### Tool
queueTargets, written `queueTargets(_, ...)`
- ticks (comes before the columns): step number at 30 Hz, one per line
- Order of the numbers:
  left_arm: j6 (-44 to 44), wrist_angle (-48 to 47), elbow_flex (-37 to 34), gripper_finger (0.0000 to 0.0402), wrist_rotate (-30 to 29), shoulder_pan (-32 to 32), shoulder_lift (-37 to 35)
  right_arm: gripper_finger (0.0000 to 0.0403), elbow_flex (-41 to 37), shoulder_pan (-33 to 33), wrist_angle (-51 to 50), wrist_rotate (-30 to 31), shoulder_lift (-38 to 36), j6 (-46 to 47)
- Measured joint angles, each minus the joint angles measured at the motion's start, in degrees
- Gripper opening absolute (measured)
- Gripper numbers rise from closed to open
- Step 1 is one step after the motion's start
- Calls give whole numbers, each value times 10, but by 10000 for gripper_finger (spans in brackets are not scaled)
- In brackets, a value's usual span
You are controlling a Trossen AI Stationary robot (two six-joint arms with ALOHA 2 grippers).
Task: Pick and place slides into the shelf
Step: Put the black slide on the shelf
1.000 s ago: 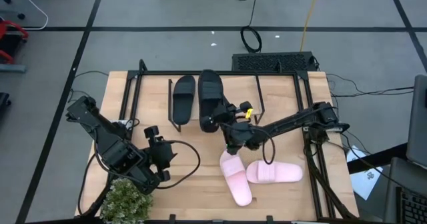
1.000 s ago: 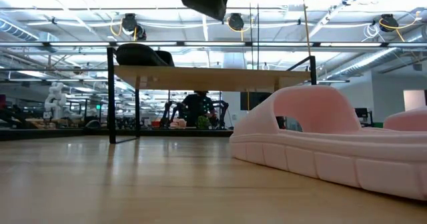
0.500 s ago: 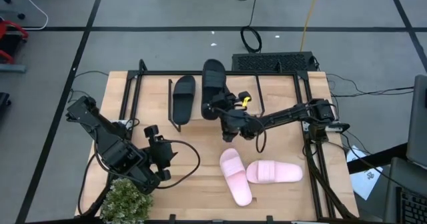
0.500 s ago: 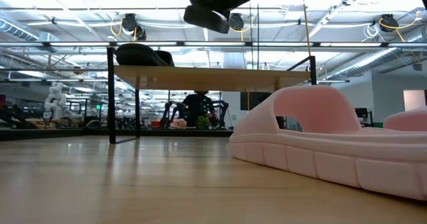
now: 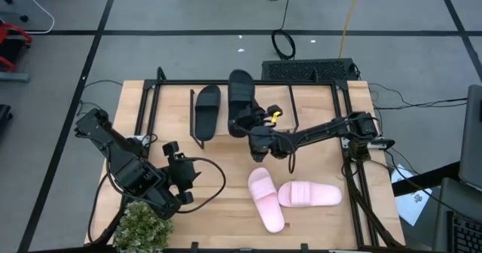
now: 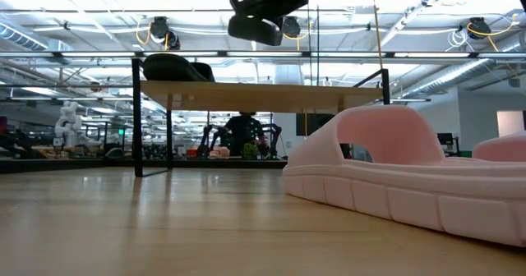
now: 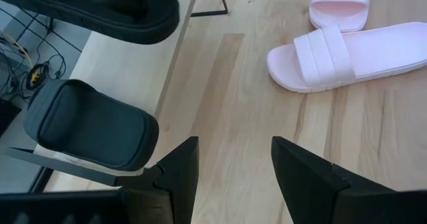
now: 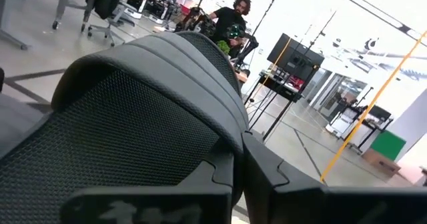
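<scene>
While the right gripper [image 5: 252, 126] was clamped tight on a black slide [image 5: 241, 101], I had it held in the air over the shelf [image 5: 301, 102], just beside the other black slide [image 5: 205, 108], which already lay on the plank. Low view showed the carried slide [image 6: 256, 25] well above the plank top, so it wasn't seated. Right wrist view was mostly strap, fingers [image 8: 260, 167] pinched on it near one edge.

Left gripper [image 5: 179, 179] sat part open and empty near the table's front-left, next to the plant [image 5: 143, 227]. Not in play.

Both pink slides [image 5: 290, 196] were on the table in front of the shelf, touching or nearly so, one lengthwise and one crosswise. Neither was on the shelf.

Risks as I saw them:
- The grip was on the strap only, so the sole hung free. I judged it could swing or tilt on the way down and land toe-first or skewed.
- The gap to the placed black slide looked small. Coming down off-line could nudge it, maybe push it toward the plank edge.
- Releasing from that height would drop the slide. It could bounce or slide off the back.
- I couldn't tell how much of the sole was over the plank versus past its far edge. If too much overhung, it would tip off on release.
- The right arm reached across behind the pink pair, so a low retreat could clip them.
</scene>
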Motion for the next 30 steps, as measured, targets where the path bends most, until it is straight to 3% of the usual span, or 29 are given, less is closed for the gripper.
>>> queueTargets(14, -20, 2, 0, 186, 12, 0, 0, 1, 0, 13, 13, 0, 0, -49)
queueTargets(18, -27, 2, 0, 186, 16, 0, 0, 1, -1, 31, 71, -5, -4, -102)
queueTargets(24, -26, 2, 0, 186, 16, 0, 0, 0, -1, 72, 215, -102, -29, -245)
queueTargets(27, -26, 2, 0, 186, 16, 0, 0, 1, 0, 93, 249, -177, -52, -298)
queueTargets(30, -28, 2, 0, 186, 16, 0, 0, 1, 27, 108, 253, -208, -79, -334)
